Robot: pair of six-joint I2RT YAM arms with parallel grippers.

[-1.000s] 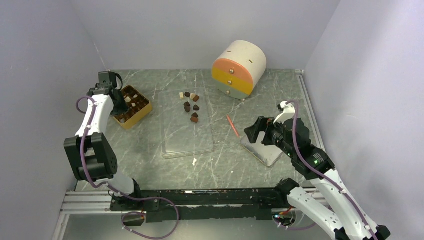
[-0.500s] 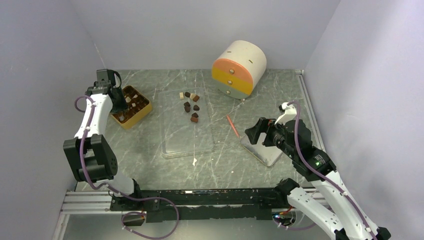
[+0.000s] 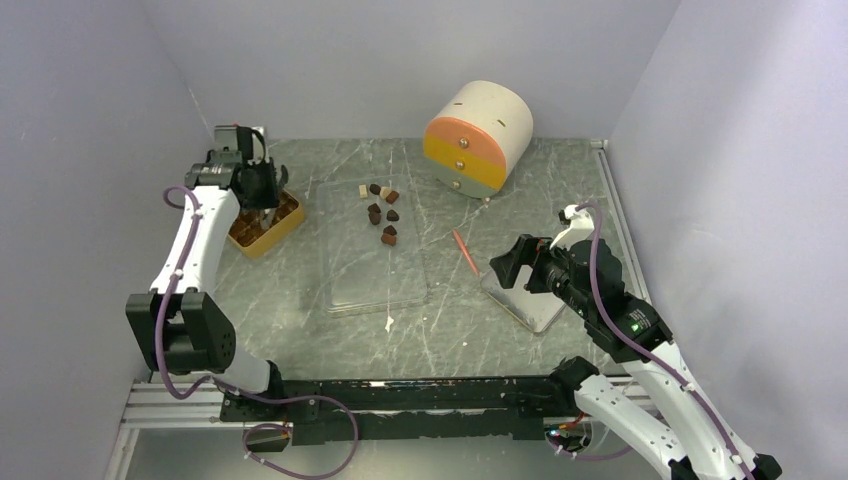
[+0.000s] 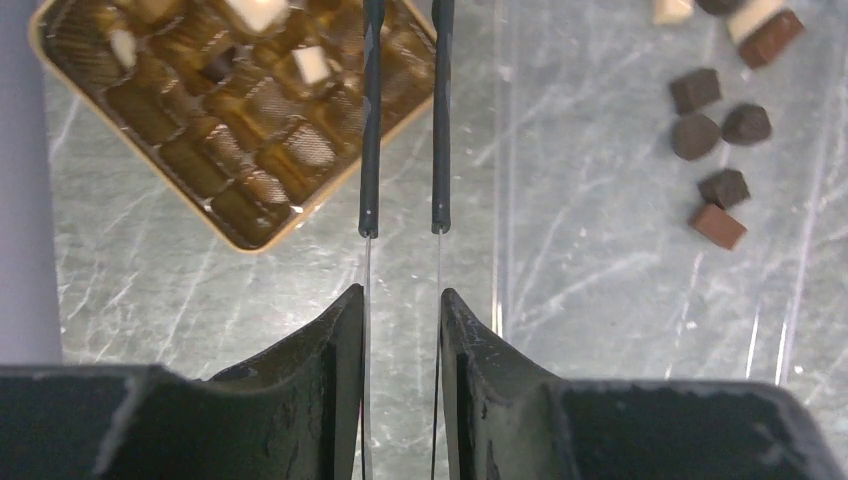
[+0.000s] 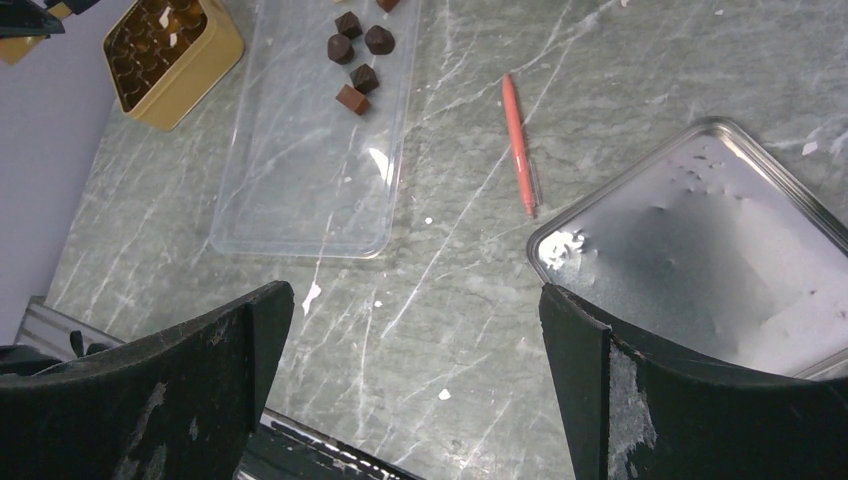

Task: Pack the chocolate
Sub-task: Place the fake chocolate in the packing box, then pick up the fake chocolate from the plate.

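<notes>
A few pieces of chocolate [image 4: 258, 12] are already seated in the compartmented tray [image 4: 60, 70], several are left loose on the clear sheet [image 3: 375, 270], while black-tipped tongs are gripped by the narrowly parted left gripper [image 4: 402, 225] and nothing by the wide-spread right gripper [image 5: 415, 330].

I see a shiny gold tray [image 4: 215, 130] with crinkly foil cups. Beside it lies a clear, smooth plastic sheet [image 5: 300, 170]. Past that sheet sits a dull silver metal lid [image 5: 700, 260] on the grey, scratched, stone-like table [image 3: 500, 340].

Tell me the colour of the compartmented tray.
Golden-brown tray, clearest in the left wrist view.
</notes>
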